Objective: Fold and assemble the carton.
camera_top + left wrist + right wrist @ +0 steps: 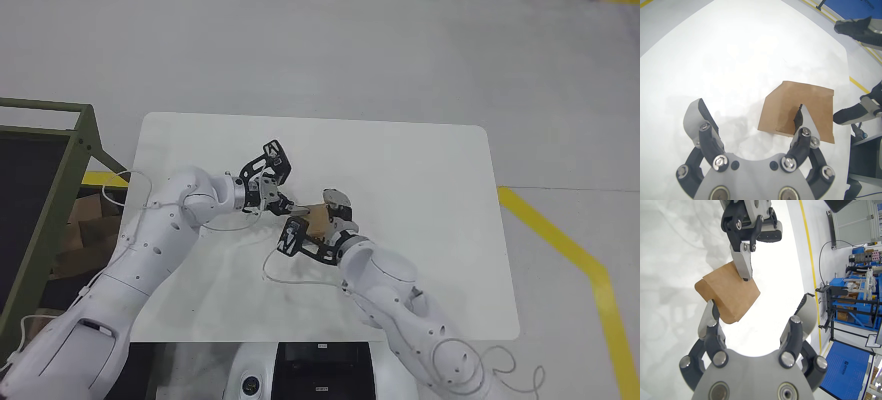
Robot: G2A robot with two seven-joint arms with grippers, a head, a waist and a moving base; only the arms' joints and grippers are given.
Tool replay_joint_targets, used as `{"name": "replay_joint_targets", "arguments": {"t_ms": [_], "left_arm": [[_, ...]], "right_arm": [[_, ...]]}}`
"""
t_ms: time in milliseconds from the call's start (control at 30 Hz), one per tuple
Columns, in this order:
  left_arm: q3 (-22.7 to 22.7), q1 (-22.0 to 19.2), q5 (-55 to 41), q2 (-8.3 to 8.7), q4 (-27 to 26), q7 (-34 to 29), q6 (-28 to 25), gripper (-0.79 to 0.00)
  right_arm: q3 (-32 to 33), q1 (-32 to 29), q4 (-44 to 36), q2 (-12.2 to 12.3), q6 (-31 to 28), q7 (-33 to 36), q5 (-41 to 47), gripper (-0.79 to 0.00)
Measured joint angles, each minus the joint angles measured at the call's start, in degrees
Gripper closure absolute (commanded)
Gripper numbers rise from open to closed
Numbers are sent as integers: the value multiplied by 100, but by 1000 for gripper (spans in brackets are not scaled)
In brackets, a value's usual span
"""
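**Two open hands at one brown carton**

On the white worktop (420, 160) the left hand (751, 106) is standing wide open and clamping nothing. One fingertip (806, 119) is resting on the top of the carton (806, 100). The carton is sitting near the worktop's middle, between the hands. The right hand (759, 299) is also gaping wide, with one finger touching the carton's edge.
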Motion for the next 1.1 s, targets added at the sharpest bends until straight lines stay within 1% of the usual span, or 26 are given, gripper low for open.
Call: {"name": "replay_joint_targets", "arguments": {"t_ms": [100,233,300,400,533,733,1100], "left_arm": [[5,-6,9,-5,10,-9,-6,-785],[-6,-7,3,-8,24,6,-8,-785],[-10,-6,6,-9,23,5,-3,-785],[-7,-6,19,-12,17,-3,2,-785],[13,-18,22,-24,15,-7,3,-785],[20,-30,40,-35,24,8,5,-785],[20,-44,39,-47,38,-4,-33,-785]], "right_arm": [[0,23,25,-11,-15,3,9,-696],[-31,4,-16,-20,-73,25,-11,-727],[-42,-38,-69,-15,-160,60,-27,-748],[-11,-105,-170,3,-395,104,38,-754],[41,-134,-189,9,-440,178,26,-748],[0,21,5,-36,-500,291,130,-754],[-69,288,240,-131,-476,535,345,-714]]}}
